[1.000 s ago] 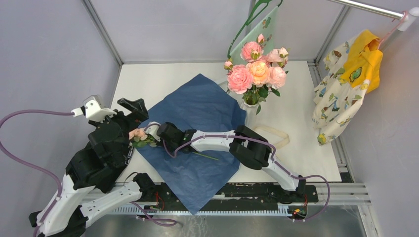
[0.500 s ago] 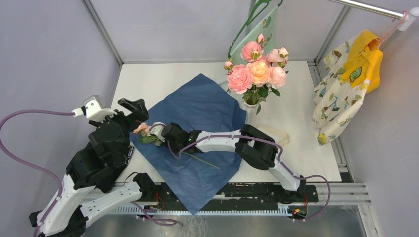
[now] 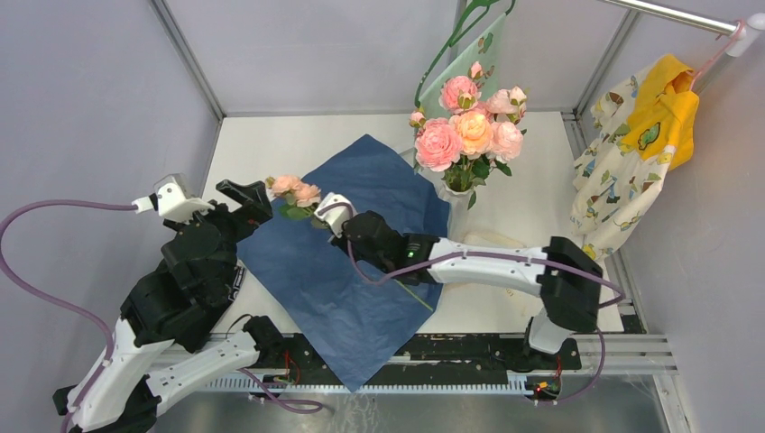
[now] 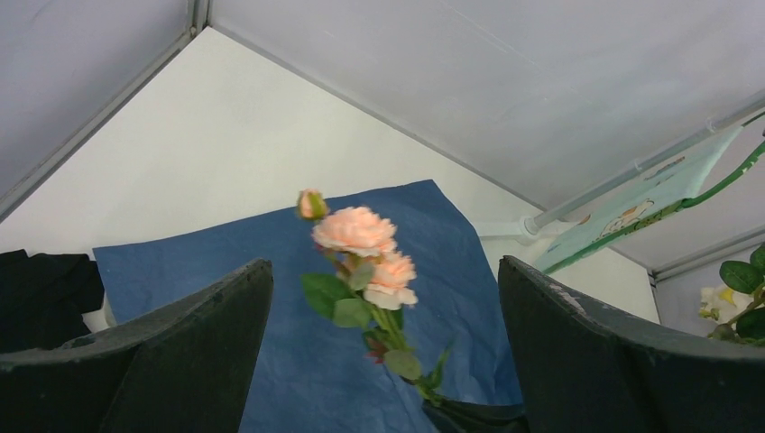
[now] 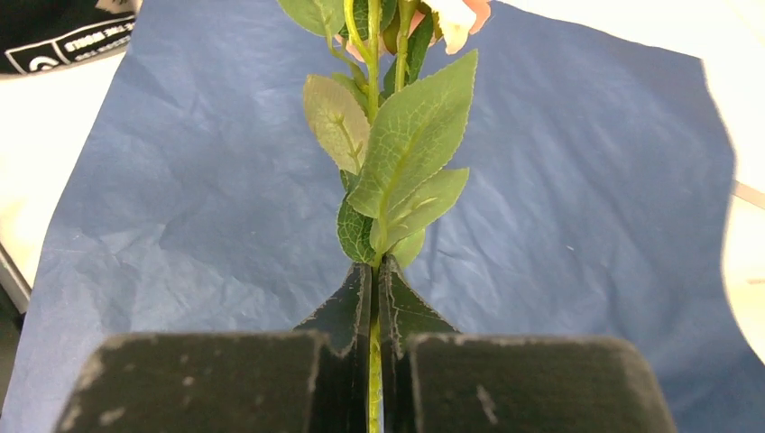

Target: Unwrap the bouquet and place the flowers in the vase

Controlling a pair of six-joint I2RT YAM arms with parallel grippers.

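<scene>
Left tool: my left gripper [image 4: 383, 271] is spread wide and holds nothing. It sits above the far-left edge of the paper, with the lifted roses just beyond its jaws but touching neither.
Flower in hand: a thin green stem of small peach roses [image 3: 296, 189], with leaves and one bud, is raised above the left part of the paper.
Right tool: my right gripper [image 5: 373, 271] is pressed together on that stem just below the leaves, and the blooms point away from it to the far left.
Wrapping: the crinkled navy blue paper sheet [image 3: 361, 207] lies opened flat on the white table [image 3: 271, 144].
Ribbon: a cream ribbon [image 3: 492, 236] lies loose on the table just right of the paper.
Vase: the white ribbed ceramic vase [image 3: 454, 200] stands at the paper's far-right corner, mostly hidden by the pink and peach roses [image 3: 465, 131] already in it.
Right side: a yellow and cream printed garment [image 3: 631, 162] hangs well apart from the work.
Done: the bouquet is unwrapped and most of the flowers are in the vase, as I judge it.
Left: carry this last stem right to the vase and seat it.
Writing: there is white lettering on a black part [image 5: 63, 41] at the far left of my right wrist view, but it is too cropped to read.
</scene>
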